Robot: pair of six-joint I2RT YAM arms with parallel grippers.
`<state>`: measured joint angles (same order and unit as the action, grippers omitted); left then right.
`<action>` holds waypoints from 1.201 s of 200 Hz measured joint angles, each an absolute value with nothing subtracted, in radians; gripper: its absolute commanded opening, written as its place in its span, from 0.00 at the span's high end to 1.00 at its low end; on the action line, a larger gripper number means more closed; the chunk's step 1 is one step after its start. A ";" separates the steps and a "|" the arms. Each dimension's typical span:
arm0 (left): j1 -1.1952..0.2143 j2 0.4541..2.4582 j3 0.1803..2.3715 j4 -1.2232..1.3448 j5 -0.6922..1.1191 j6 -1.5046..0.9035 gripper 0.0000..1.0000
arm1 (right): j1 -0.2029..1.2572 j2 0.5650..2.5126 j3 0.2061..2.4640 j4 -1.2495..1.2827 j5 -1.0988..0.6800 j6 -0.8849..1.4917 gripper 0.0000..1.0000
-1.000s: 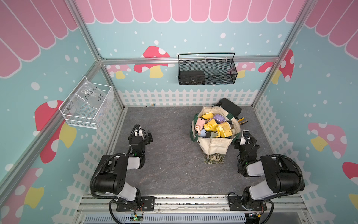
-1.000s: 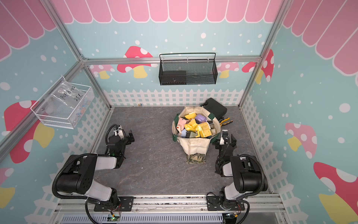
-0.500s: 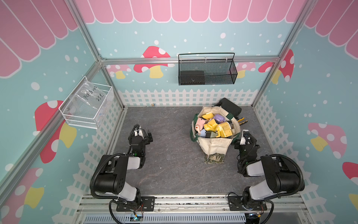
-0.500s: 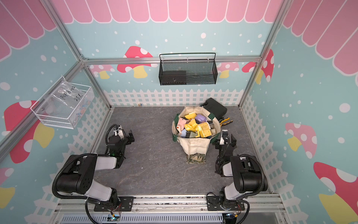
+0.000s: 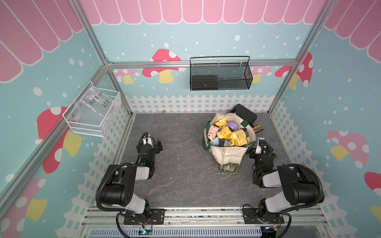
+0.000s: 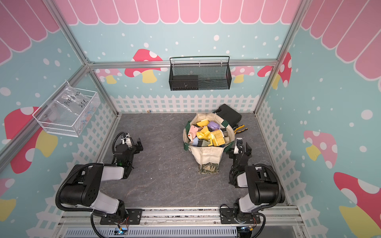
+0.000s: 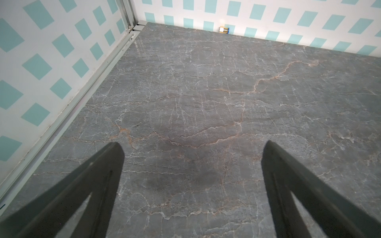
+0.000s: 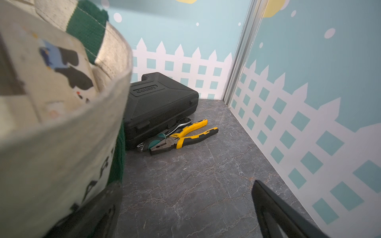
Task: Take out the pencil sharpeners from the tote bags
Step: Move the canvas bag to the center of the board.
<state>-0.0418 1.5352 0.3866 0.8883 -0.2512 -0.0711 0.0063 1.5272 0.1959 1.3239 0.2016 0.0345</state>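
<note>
A cream tote bag (image 5: 226, 156) (image 6: 207, 156) with dark green straps stands open at the right of the grey table in both top views. Several pencil sharpeners (image 5: 228, 134) (image 6: 208, 134) fill it: yellow, pink, purple, blue and sage. My right gripper (image 5: 261, 144) (image 6: 240, 145) sits low just right of the bag, open and empty. In the right wrist view the right gripper (image 8: 185, 183) has one finger against the bag's wall (image 8: 51, 144). My left gripper (image 5: 152, 142) (image 6: 133, 142) (image 7: 192, 144) rests open over bare table at the left, far from the bag.
A flat black case (image 5: 245, 115) (image 8: 160, 103) lies behind the bag, with yellow-and-black pliers (image 5: 257, 128) (image 8: 185, 138) beside it. A black mesh basket (image 5: 220, 76) hangs on the back wall and a white wire basket (image 5: 92, 115) on the left wall. A small brass fitting (image 7: 223, 29) lies by the back fence.
</note>
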 measured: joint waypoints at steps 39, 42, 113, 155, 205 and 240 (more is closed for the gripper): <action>-0.042 1.535 0.387 0.888 -0.251 -0.071 0.01 | 0.006 1.527 0.196 1.324 0.201 0.035 0.01; -0.042 1.535 0.387 0.889 -0.252 -0.072 0.01 | 0.006 1.527 0.196 1.324 0.201 0.035 0.00; -0.083 1.180 0.377 0.680 -0.375 -0.149 0.01 | 0.007 1.371 0.181 1.238 0.209 0.035 0.08; -0.084 1.013 0.384 0.485 -0.332 -0.422 0.03 | 0.006 0.983 0.119 1.062 0.243 0.127 0.11; -0.094 1.068 0.640 0.187 -0.006 -0.599 0.17 | 0.007 0.677 0.303 0.643 0.174 0.287 0.12; -0.204 1.203 0.885 0.005 0.222 -0.634 0.18 | 0.007 0.645 0.390 0.439 0.109 0.327 0.13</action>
<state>-0.2035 1.2030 0.8852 0.0048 0.2222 -0.6338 0.0074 0.6449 0.3904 0.4389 0.1093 0.3267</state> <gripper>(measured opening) 0.822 0.879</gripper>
